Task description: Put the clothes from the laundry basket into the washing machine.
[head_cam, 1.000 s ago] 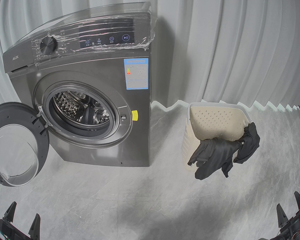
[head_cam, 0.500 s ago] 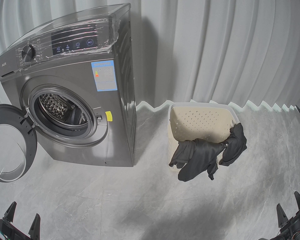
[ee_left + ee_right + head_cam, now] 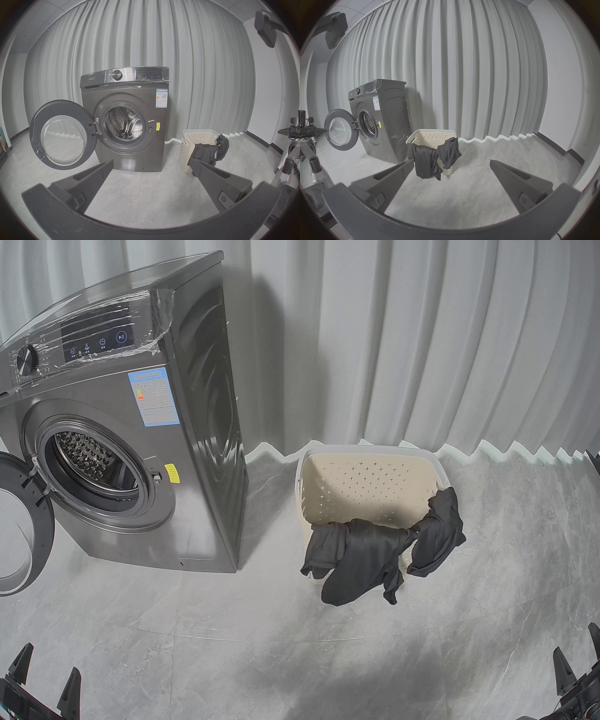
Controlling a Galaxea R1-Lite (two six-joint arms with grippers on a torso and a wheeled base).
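Grey floor [image 3: 262, 646], white curtains [image 3: 400, 334]; washing machine [image 3: 187, 446] at ten o'clock, laundry basket [image 3: 369, 455] at one. Left gripper [image 3: 47, 671] and right gripper [image 3: 575, 649] gaped empty.

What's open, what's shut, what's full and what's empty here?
Washing machine door: swung wide open.
Drum: no clothes inside that I can see.
Laundry basket: upright on the floor.
Dark clothes: draped over the basket's near rim, hanging outside.
Left hand: open, empty.
Right hand: open, empty.
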